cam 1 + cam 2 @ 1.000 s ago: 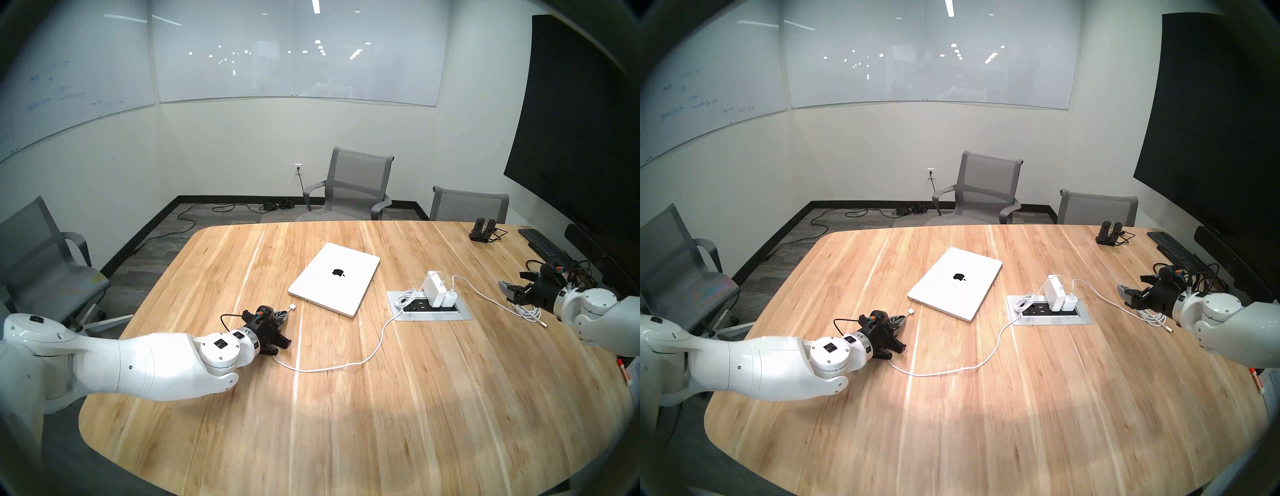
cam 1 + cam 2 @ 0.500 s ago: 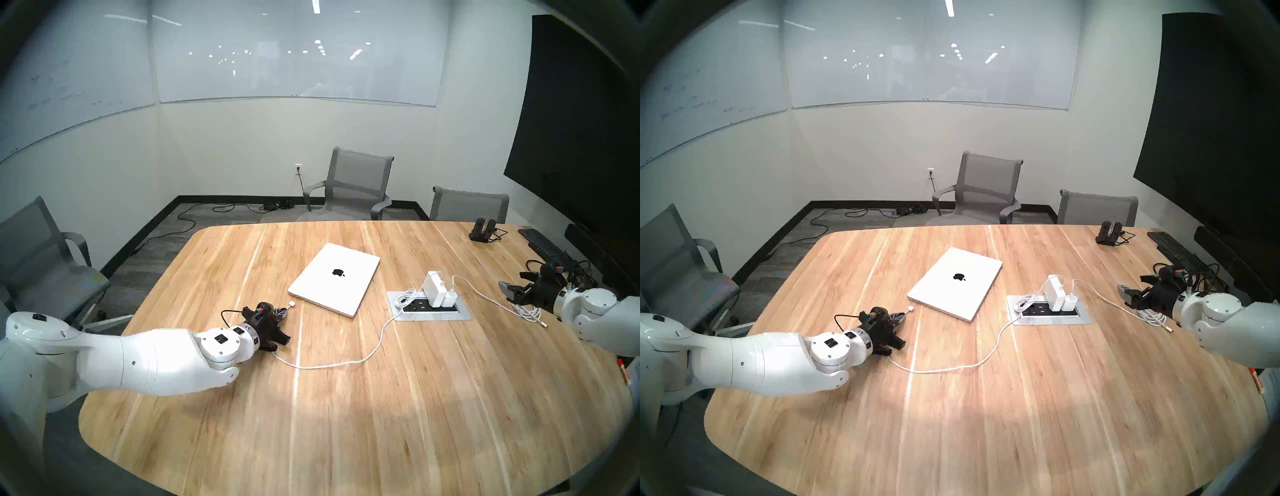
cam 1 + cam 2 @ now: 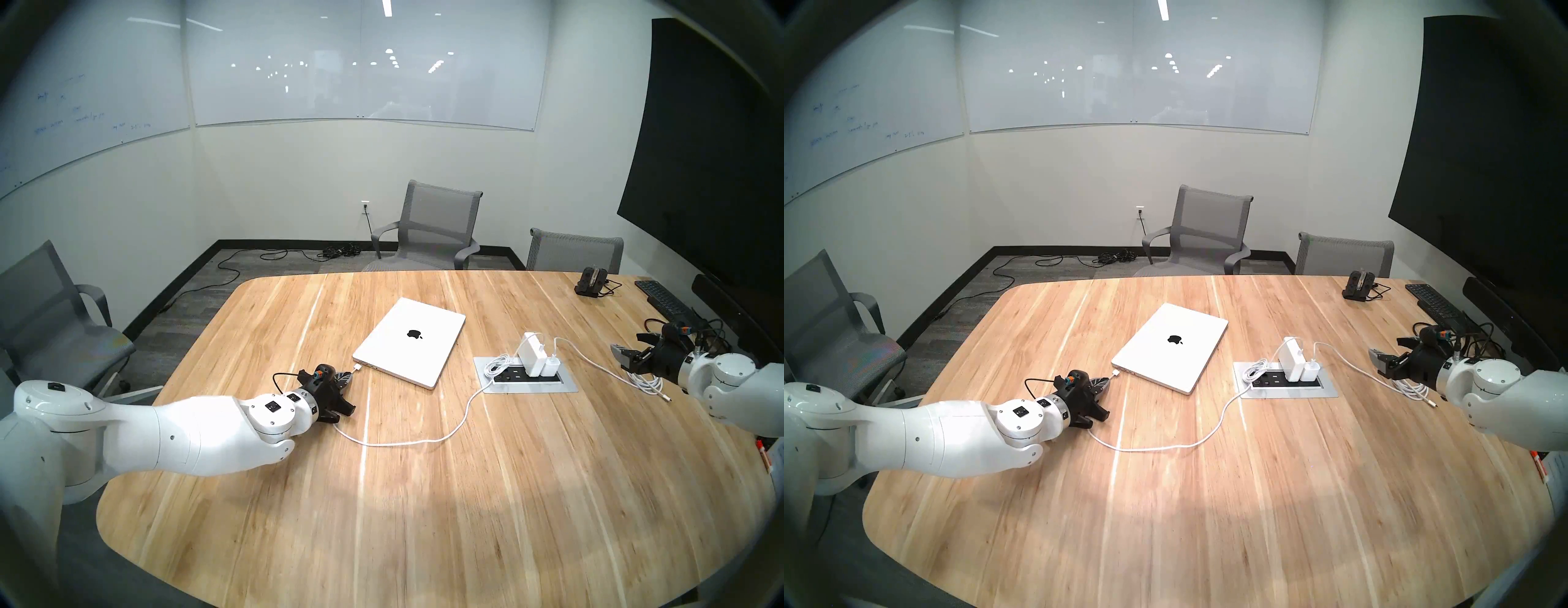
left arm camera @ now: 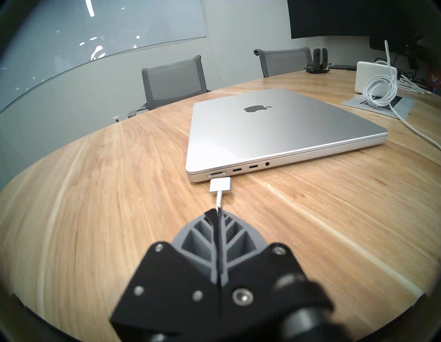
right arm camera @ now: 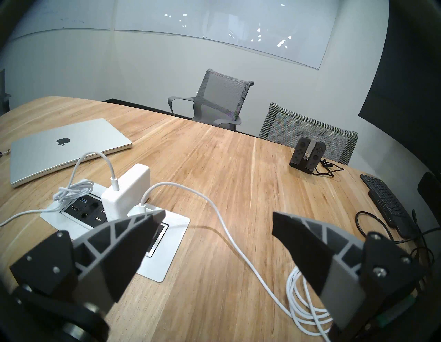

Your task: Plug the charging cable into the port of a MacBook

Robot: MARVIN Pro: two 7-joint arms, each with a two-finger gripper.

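Nearest, low over the wooden bench, left pincer clenched on the charging cable a short way behind its flat white connector. Connector tip just short of the port, lined up with it and, in the left wrist view, not yet seated; contact impossible to judge from the head views. Behind the pincer, slack of the same cable looping across the bench toward the white power brick, upright in the recessed outlet plate. Beyond the connector, MacBook lying closed and flat, logo up, port edge facing the left arm. Off to the right side, right pincer released, fingers spread wide, hovering above a second white cable and its coil, grasping nothing. Farther back on the right, black keyboard and a small controller dock; past the bench edge, grey mesh chairs.
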